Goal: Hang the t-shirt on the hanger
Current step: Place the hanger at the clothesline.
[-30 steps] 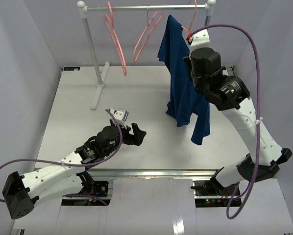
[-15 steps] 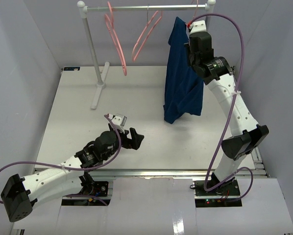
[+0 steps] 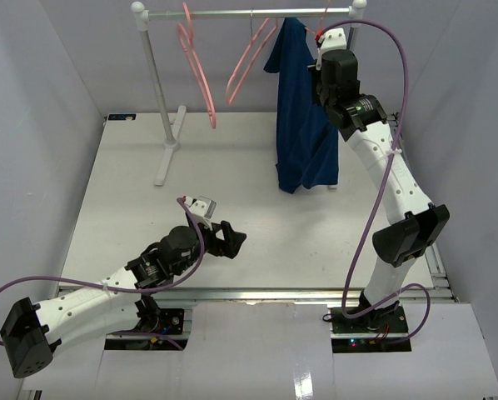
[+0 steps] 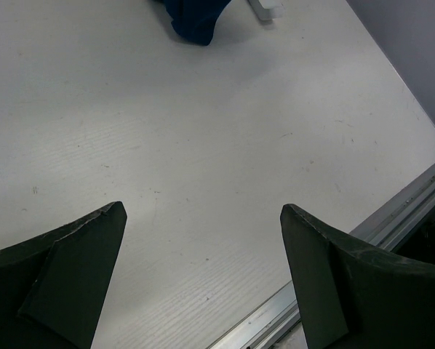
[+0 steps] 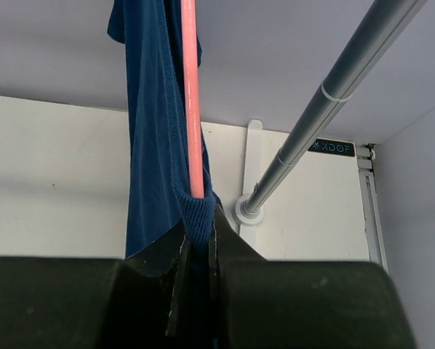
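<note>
The dark navy t-shirt hangs full length beside the right end of the rack's rail. My right gripper is raised to it and shut on its ribbed collar. In the right wrist view the gripper pinches that collar fold, and the thin pink hanger comes out of the fold and runs up along the t-shirt. My left gripper is low over the table near the front, open and holding nothing. The t-shirt's hem shows far off.
Two more pink hangers hang from the rail. The rack's left post and foot stand at the back left. Its right post and base are close to my right gripper. The table's front metal edge lies by my left gripper.
My right arm has moved the t-shirt slightly down and back towards the rail, and its hem now hangs further back. My left arm has drawn back slightly, still open.
</note>
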`<state>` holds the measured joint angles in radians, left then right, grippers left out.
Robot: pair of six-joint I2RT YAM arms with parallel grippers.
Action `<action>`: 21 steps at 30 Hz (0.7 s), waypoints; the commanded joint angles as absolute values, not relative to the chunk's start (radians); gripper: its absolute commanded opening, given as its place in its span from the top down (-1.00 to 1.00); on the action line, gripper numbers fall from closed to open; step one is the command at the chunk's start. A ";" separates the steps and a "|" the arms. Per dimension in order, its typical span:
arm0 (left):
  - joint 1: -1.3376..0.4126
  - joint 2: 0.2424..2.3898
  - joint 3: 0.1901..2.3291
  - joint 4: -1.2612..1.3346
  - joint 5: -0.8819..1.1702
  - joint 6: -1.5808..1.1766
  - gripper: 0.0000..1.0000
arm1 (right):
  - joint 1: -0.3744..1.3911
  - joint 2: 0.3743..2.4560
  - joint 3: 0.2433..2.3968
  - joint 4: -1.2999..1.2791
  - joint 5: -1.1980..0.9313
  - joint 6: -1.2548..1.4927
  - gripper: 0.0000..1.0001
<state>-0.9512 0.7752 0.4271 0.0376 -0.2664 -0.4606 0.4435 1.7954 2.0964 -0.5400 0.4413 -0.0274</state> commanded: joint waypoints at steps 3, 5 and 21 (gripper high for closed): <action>-0.957 0.767 0.424 0.048 -0.261 -0.454 -0.96 | 0.446 1.817 2.099 -0.404 0.420 0.022 0.85; -0.957 0.773 0.425 0.048 -0.271 -0.452 -0.96 | 0.446 1.821 2.080 -0.405 0.426 0.027 0.85; -0.957 0.796 0.422 0.081 -0.215 -0.422 -0.96 | 0.448 1.705 1.982 -0.388 0.368 -0.039 -0.91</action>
<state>-0.9524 0.7979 0.4271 0.0386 -0.2662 -0.4516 0.4446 1.8077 1.9710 -0.4605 0.3904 -0.0066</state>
